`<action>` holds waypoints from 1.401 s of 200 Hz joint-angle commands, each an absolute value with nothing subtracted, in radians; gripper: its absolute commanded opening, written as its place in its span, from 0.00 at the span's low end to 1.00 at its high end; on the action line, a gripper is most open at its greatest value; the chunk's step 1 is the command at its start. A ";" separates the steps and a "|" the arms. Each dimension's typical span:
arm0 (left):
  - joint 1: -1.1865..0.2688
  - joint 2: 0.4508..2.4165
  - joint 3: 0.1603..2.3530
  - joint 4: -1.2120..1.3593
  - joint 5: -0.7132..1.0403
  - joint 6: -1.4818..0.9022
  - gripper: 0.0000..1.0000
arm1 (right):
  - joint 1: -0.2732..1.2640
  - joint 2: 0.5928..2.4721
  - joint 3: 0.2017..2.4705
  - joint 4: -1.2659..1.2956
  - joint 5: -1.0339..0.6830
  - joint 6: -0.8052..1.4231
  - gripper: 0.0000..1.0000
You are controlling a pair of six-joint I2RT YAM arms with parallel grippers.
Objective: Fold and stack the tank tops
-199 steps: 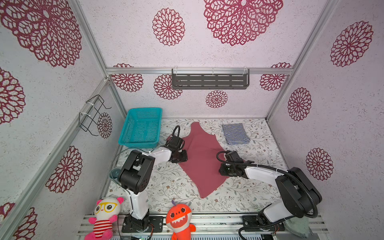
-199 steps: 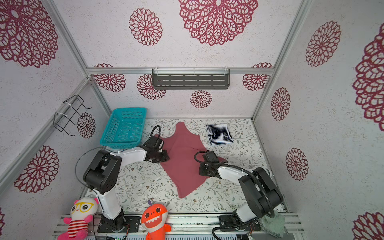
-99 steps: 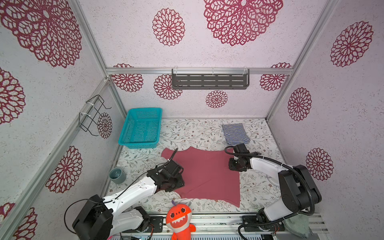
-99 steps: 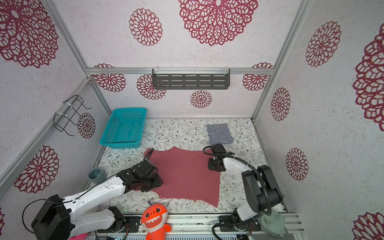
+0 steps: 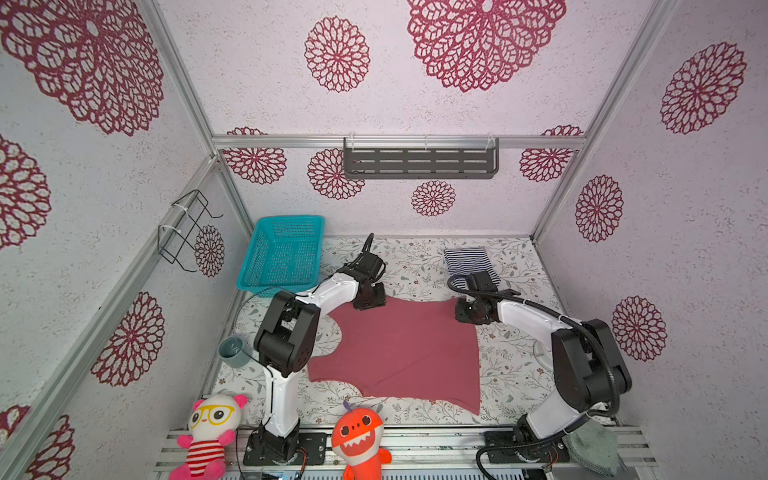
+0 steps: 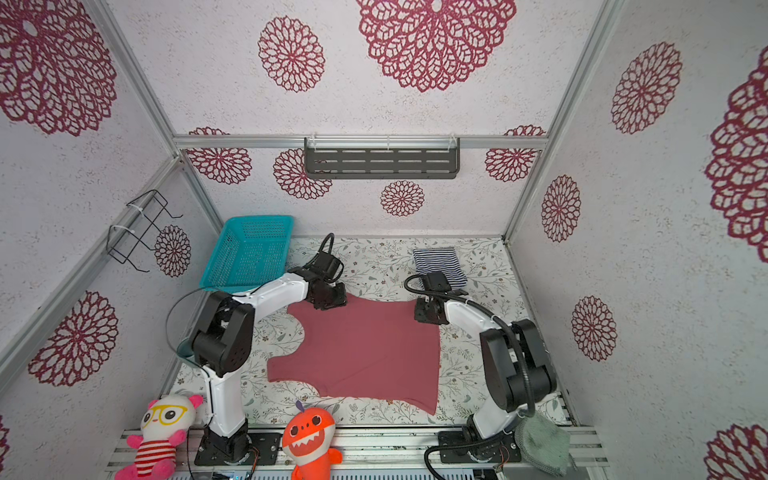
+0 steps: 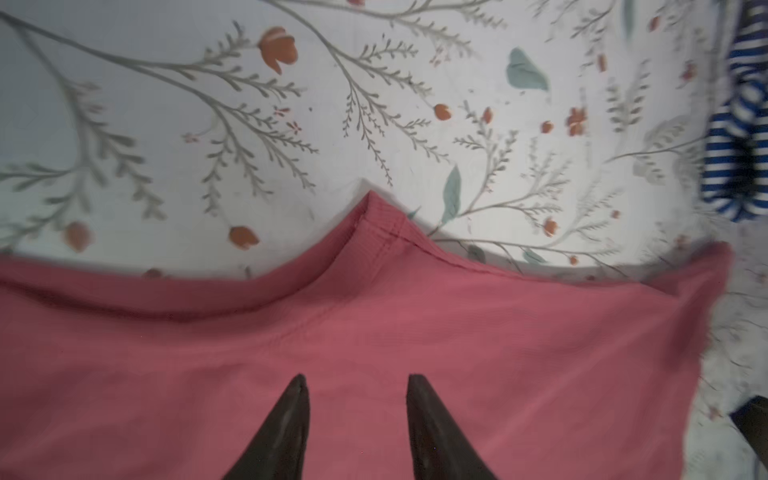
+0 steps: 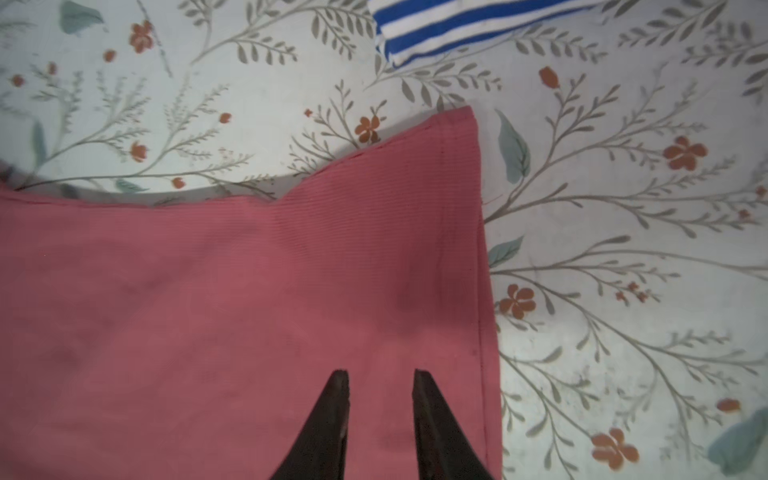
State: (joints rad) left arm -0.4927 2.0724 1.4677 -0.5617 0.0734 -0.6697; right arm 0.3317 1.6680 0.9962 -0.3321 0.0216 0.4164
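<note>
The dusty rose-red tank top [image 5: 399, 349] [image 6: 365, 349] lies spread flat in the middle of the floral table, shoulder straps toward the left. My left gripper [image 5: 370, 301] [image 7: 357, 378] hovers open over its far left corner, with only red cloth below the fingertips. Over the far right corner my right gripper [image 5: 463, 311] [image 8: 380, 372] is also open, its jaws a little apart and nothing between them. The navy-and-white striped tank top [image 5: 467, 264] [image 6: 438, 262] lies folded at the back right, just beyond the right wrist, and shows at the edge of both wrist views [image 7: 739, 137] [image 8: 457, 25].
A teal basket [image 5: 282, 253] stands at the back left and a grey cup [image 5: 230, 351] by the left wall. Two plush toys [image 5: 208, 432] [image 5: 361, 436] sit on the front rail. A fuzzy grey-green cloth [image 5: 594, 451] hangs at the front right.
A second ago the red top lay as a narrow diamond between the grippers; now it is spread wide and flat. The left arm swung from the front edge back to the far left corner.
</note>
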 commanded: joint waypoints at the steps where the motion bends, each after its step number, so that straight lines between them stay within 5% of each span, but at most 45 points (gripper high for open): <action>1: -0.521 2.118 1.471 -0.504 0.088 -0.682 0.43 | 0.326 1.712 1.017 -0.268 0.003 0.395 0.29; 64: -0.421 2.269 1.539 -0.478 0.021 -0.710 0.43 | 0.326 1.911 1.138 -0.219 -0.018 0.398 0.29; 112: -0.358 2.470 1.992 -0.718 -0.018 -0.579 0.45 | 0.311 2.043 1.335 -0.221 -0.021 0.398 0.29; 141: -0.354 2.448 2.145 -0.849 -0.051 -0.486 0.56 | 0.319 1.920 1.350 -0.274 -0.033 0.372 0.36; 179: -0.394 2.068 1.796 -0.783 -0.084 -0.519 0.74 | 0.322 1.670 1.226 -0.474 -0.058 0.342 0.49; 222: -0.464 1.510 1.157 -0.682 -0.051 -0.777 0.75 | 0.365 1.348 0.940 -0.675 -0.062 0.401 0.46; 280: -0.565 1.051 0.560 -0.405 0.174 -1.329 0.80 | 0.563 1.112 0.729 -0.780 -0.082 0.615 0.47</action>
